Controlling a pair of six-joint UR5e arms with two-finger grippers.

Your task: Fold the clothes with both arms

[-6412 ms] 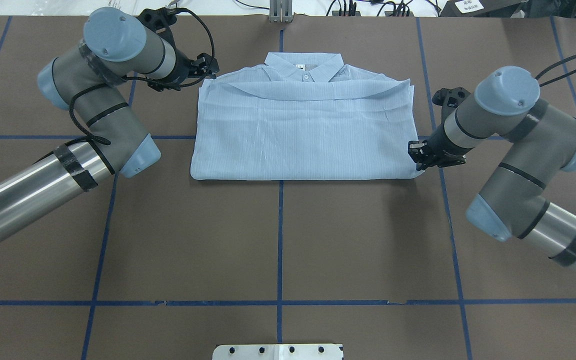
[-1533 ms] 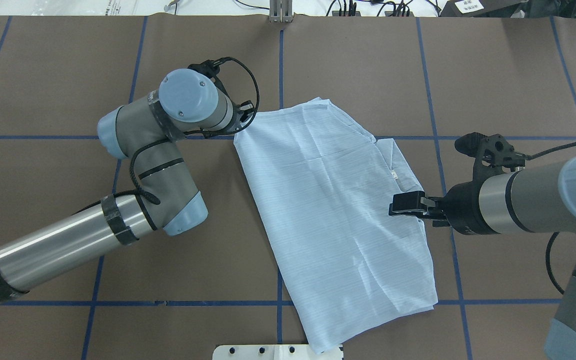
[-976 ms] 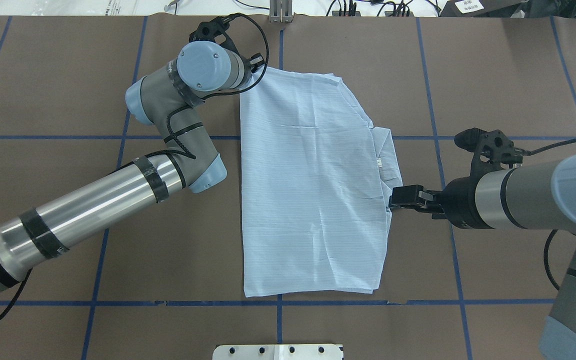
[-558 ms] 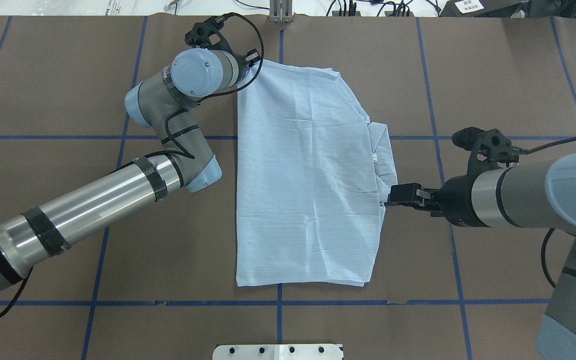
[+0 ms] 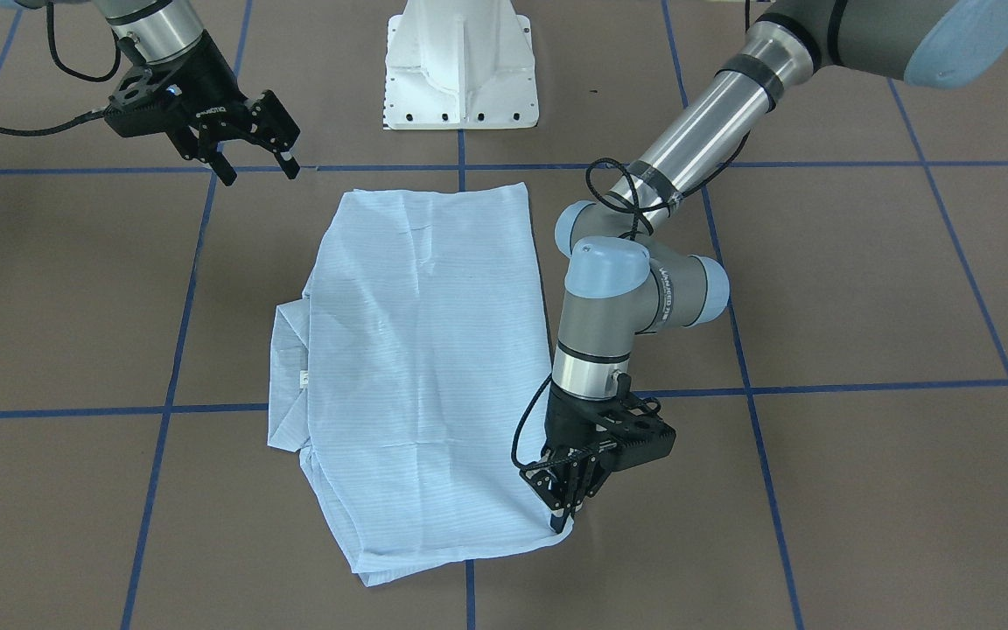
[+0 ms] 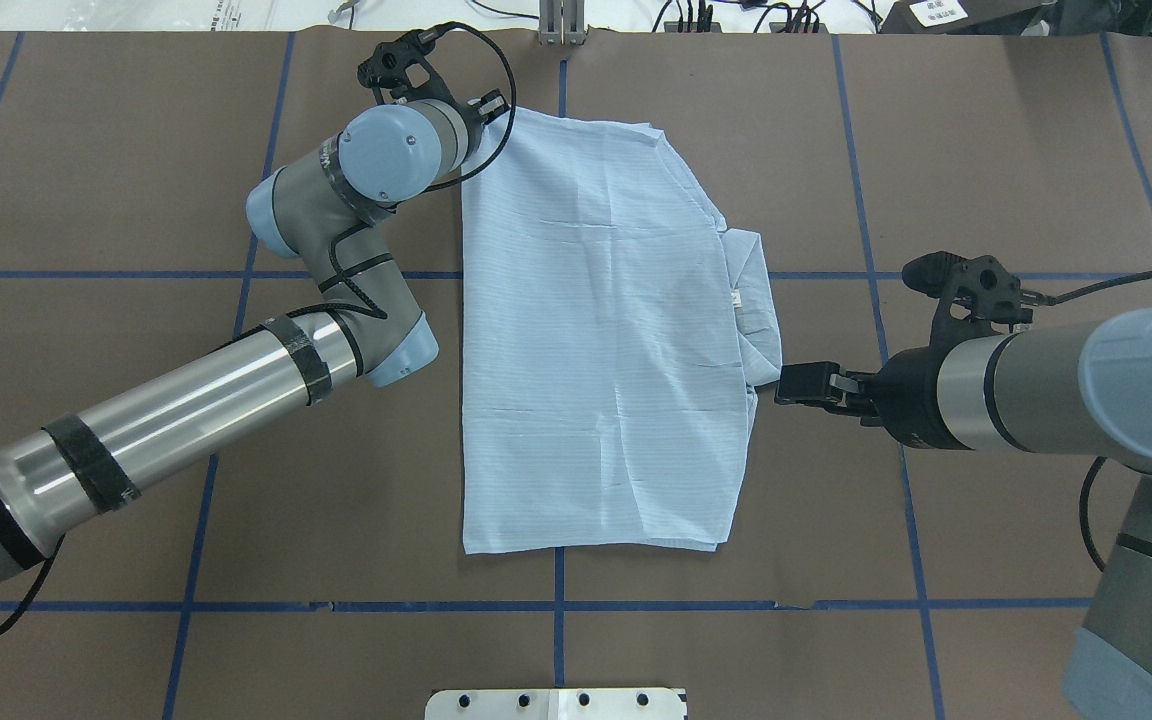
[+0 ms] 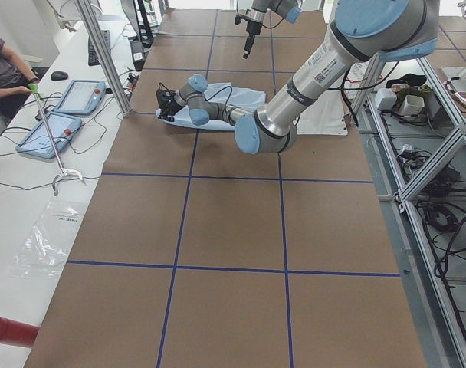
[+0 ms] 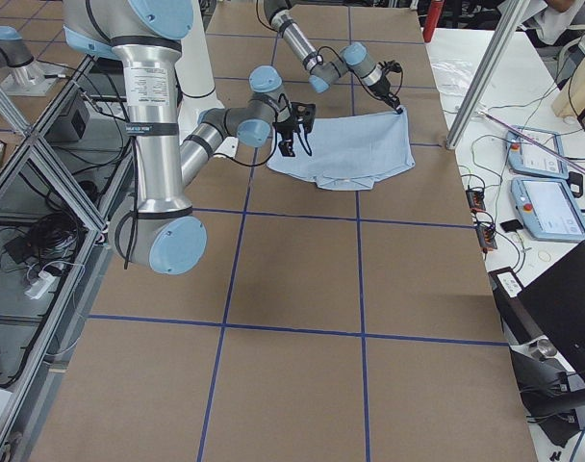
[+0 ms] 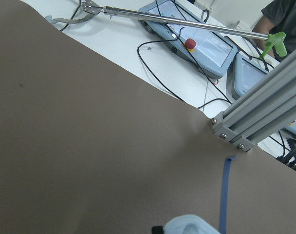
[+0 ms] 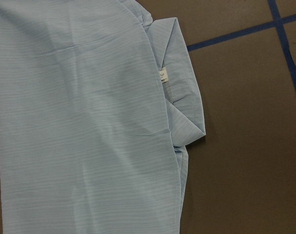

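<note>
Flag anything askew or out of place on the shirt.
The shirt is not a neat rectangle: its collar pokes out of the side facing the open right tool, and the far edge beside it slants. The left tool pinches the far corner.

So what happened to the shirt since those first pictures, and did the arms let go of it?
The shirt swung a quarter turn: its collar, once at the table's far side, now points to the robot's right. The left end effector, shut on a corner, dragged it there. The right end effector let go and hangs open, clear of it. The shirt stayed folded on the table.
</note>
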